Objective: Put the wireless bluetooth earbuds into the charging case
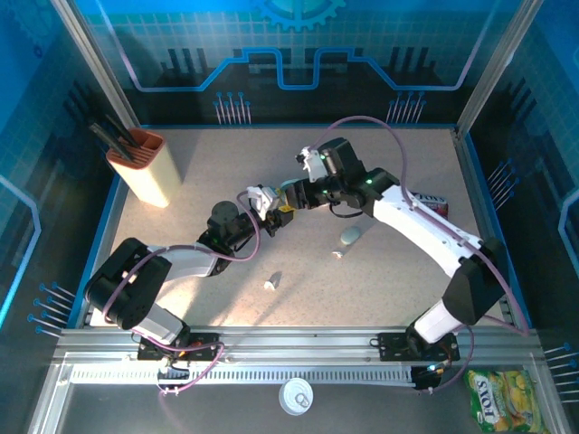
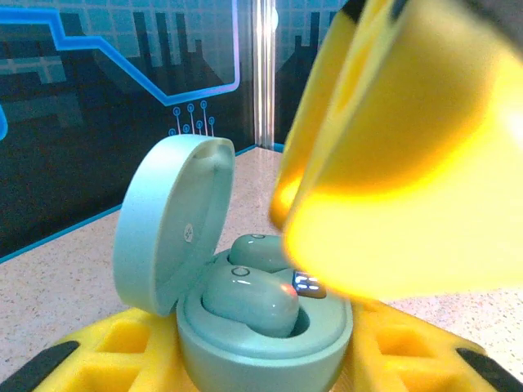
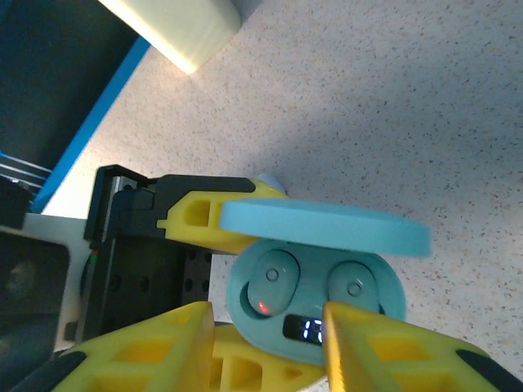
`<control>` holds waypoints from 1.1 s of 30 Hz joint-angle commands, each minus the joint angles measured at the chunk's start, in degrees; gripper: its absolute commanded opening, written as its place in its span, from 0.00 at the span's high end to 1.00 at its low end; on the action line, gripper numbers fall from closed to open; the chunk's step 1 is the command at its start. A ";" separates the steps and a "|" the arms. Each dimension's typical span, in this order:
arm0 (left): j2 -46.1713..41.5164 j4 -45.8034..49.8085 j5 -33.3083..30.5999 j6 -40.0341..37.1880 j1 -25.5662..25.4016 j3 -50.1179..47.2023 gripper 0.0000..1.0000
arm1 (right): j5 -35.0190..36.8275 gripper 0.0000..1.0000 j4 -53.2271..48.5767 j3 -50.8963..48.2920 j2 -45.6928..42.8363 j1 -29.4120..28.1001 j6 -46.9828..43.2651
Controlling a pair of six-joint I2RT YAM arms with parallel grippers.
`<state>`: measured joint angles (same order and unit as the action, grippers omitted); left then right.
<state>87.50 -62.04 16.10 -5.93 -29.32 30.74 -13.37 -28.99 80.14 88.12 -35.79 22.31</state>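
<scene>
Top external, arms: the left pincer (image 1: 279, 215) and right pincer (image 1: 291, 193) meet tip to tip over the middle of the table (image 1: 389, 154).
Top external, loose items: a rounded pale case (image 1: 350, 236) lies right of the meeting point. One small white piece (image 1: 337, 255) lies just beside it, and another small white piece (image 1: 272, 282) lies nearer the arm bases.
Top external, surroundings: a cream holder (image 1: 145, 172) with dark tools stands at far left, a can (image 1: 432, 201) lies behind the right arm, and a snack bag (image 1: 502, 400) lies off the table at near right.
Left wrist, charging case: the mint charging case (image 2: 261, 347) is open with its lid (image 2: 176, 224) standing upright. It is clamped between the left pincer's yellow fingers (image 2: 122, 351).
Left wrist, earbuds: two mint earbuds (image 2: 249, 298) sit side by side in the case's wells.
Left wrist, right pincer: large and blurred, it hangs just above the case's right side.
Right wrist, case: seen from above with the lid edge-on. Both earbuds are seated, the left one shows a red light, and the lit digits (image 3: 306, 329) sit on the front rim.
Right wrist, right pincer: its fingers (image 3: 139, 355) are spread apart with nothing gripped between them. One tip overlaps the case's front edge, but whether it touches is unclear.
Right wrist, left pincer: a yellow finger presses the case's far side.
</scene>
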 commanded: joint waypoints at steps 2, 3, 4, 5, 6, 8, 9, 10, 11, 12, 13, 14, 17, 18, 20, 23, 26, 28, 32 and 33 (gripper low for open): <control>0.73 -2.29 0.32 0.54 -0.31 -0.22 0.62 | -2.77 0.62 3.37 -2.28 -4.03 1.98 1.68; 0.74 -2.38 1.03 0.12 -0.31 -0.33 0.62 | -2.74 0.64 3.20 -2.29 -4.24 2.22 1.68; 0.86 -2.30 1.70 -0.48 -0.31 -0.36 0.62 | -2.78 0.66 3.14 -2.16 -4.32 2.43 1.67; 0.92 -2.16 2.19 -0.99 -0.34 -0.42 0.62 | -3.00 0.69 3.15 -2.05 -4.44 2.52 1.67; 0.92 -1.77 2.36 -1.75 -0.36 -0.42 0.62 | -3.24 0.71 3.31 -1.71 -4.41 2.81 1.75; 0.73 -0.38 2.40 -3.09 -0.34 -0.32 0.62 | -3.63 0.74 3.45 -0.90 -4.08 3.08 1.74; 0.26 0.56 2.60 -3.81 -0.33 -0.33 0.62 | -3.68 0.74 3.35 -0.33 -3.85 3.19 1.62; -0.17 1.42 2.93 -4.60 -0.38 -0.31 0.62 | -3.69 0.76 3.12 0.35 -3.30 3.25 1.44; -0.46 2.05 3.20 -5.26 -0.33 -0.38 0.62 | -3.62 0.76 2.82 0.98 -2.72 3.27 1.26; -0.81 2.63 3.64 -5.99 -0.38 -0.46 0.62 | -3.53 0.77 2.40 1.76 -1.99 3.27 1.03; -1.12 2.95 4.10 -6.66 -0.33 -0.57 0.62 | -3.58 0.77 1.92 2.63 -1.14 3.28 0.81; -1.31 2.99 4.52 -7.10 -0.33 -0.72 0.62 | -3.59 0.77 1.53 3.38 -0.40 3.28 0.57; -1.96 3.47 5.58 -7.76 -0.33 -0.85 0.62 | -3.67 0.78 0.03 5.61 2.35 3.27 0.00; -2.10 3.66 5.78 -7.78 -0.33 -0.82 0.62 | -3.76 0.78 -0.39 6.25 3.26 3.27 -0.06; -2.28 3.60 5.80 -7.60 -0.34 -0.84 0.62 | -3.82 0.79 -1.27 7.41 4.62 3.27 -0.41; -2.56 3.57 4.88 -6.13 -0.38 -0.50 0.62 | -3.87 0.78 -1.97 7.60 5.61 3.26 -0.64; -2.95 3.41 1.93 -2.25 -0.35 0.13 0.62 | -3.69 0.78 -2.04 6.42 4.52 3.10 -0.76; -2.98 2.75 0.84 -0.15 -0.34 0.43 0.62 | -3.03 0.78 -1.86 4.95 3.08 3.20 -0.69; -2.74 1.38 1.54 3.17 -0.24 1.46 0.62 | -3.30 0.75 0.18 1.97 -0.18 4.47 3.29; -2.57 0.62 2.01 3.98 -0.27 1.66 0.62 | -3.92 0.71 1.54 0.91 -1.16 5.03 4.75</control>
<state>86.24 -58.19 18.02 -5.78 -29.32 30.63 -16.23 -29.15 82.81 90.52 -32.47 23.99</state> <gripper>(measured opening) 0.381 0.274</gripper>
